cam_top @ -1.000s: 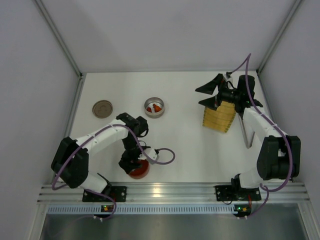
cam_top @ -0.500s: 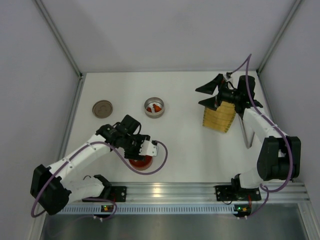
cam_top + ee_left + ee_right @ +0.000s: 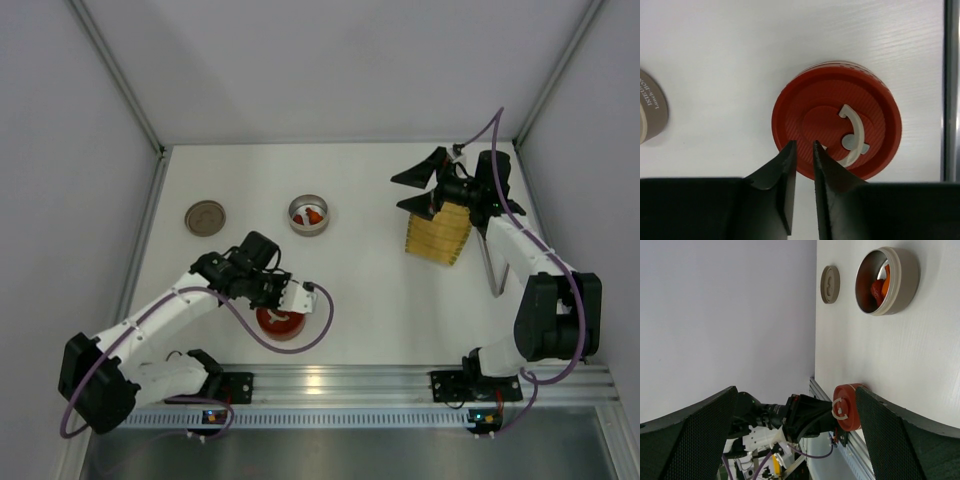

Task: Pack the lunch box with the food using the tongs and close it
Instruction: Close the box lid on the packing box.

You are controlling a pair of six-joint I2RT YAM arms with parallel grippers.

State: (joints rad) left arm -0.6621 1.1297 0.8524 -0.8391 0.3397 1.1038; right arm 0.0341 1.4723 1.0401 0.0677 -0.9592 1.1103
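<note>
- Top view: round metal lunch box (image 3: 309,215) sits mid-table, open, w/ red & orange food (image 3: 314,214) inside.
- Flat tan lid (image 3: 205,217) lies to its left; yellow woven tray (image 3: 438,233) to its right.
- Slim grey tongs (image 3: 491,270) lie on the table just right of the tray.
- Left gripper (image 3: 284,300) hangs over the red lid (image 3: 278,322).
- Right gripper (image 3: 425,190) is spread wide at the tray's far end.
- Left wrist: red lid is round & ribbed, w/ a white loop handle (image 3: 854,131). Fingers (image 3: 786,170) nearly pressed together, thin slit between, nothing visible in it.
- Right wrist: 2 mesh-textured pads (image 3: 695,440) stand far apart, empty.
- Vs 1 s ago: left jaws have narrowed and the arm is re-posed; right arm is unchanged.
</note>
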